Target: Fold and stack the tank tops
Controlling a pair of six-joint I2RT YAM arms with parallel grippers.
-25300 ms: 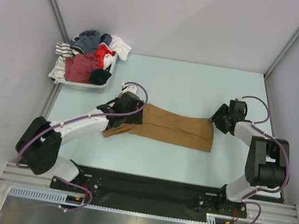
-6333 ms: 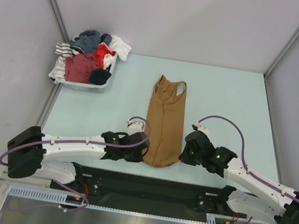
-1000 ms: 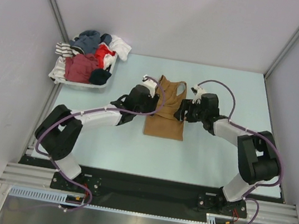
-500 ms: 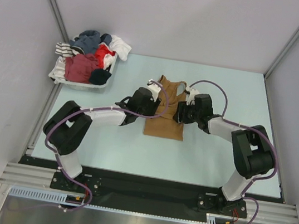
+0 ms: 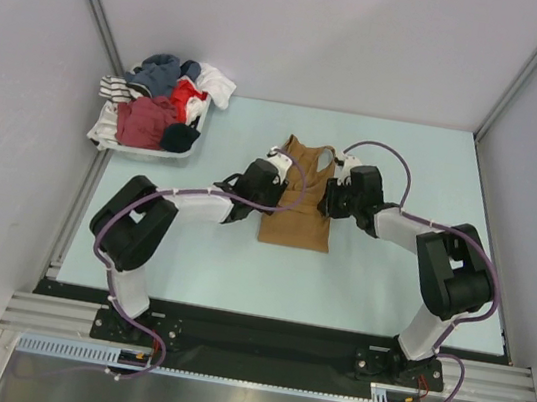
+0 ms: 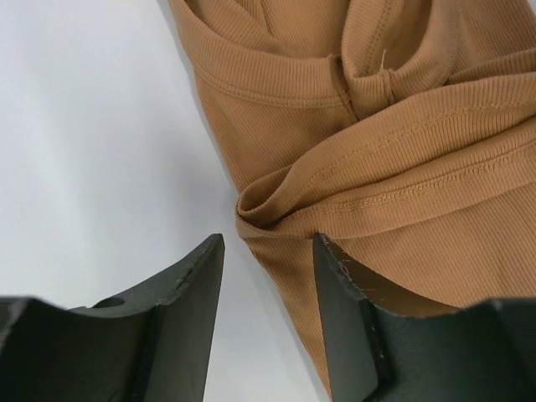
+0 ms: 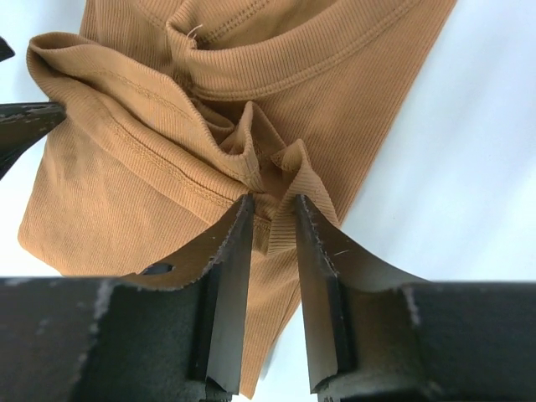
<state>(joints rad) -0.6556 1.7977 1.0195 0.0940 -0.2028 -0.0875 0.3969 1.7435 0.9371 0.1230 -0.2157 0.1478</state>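
Six seconds ago the tan-brown tank top [image 5: 296, 220] lay full length on the table [image 5: 398, 281], its hem toward the arm bases and both grippers at that near hem; now the hem is carried up toward the straps, so the top lies partly folded, a short block about mid-table; the near part of the table that it covered is bare. Both arms have reached away from their bases with it; the left arm [image 5: 187, 204] and right arm [image 5: 406, 227] now meet the cloth at its far half, one on each side.

The top is ribbed knit with a stitched hem; that hem lies as a doubled ridge across the upper layer, the two straps showing beyond it. The left fingers [image 6: 186, 293] stand apart, gripping nothing; the folded left corner sits just ahead of the gap, and one finger lies over the cloth's edge. The right fingers [image 7: 228, 268] are drawn close together on a pucker of cloth at the right edge, wrinkles fanning out from their tips.

Count: two arms; one tank top on the table; one white tray [image 5: 169, 154] at the far left corner, heaped with mixed clothes, one dark maroon piece [image 5: 144, 122] among them; its cut cannot be told.
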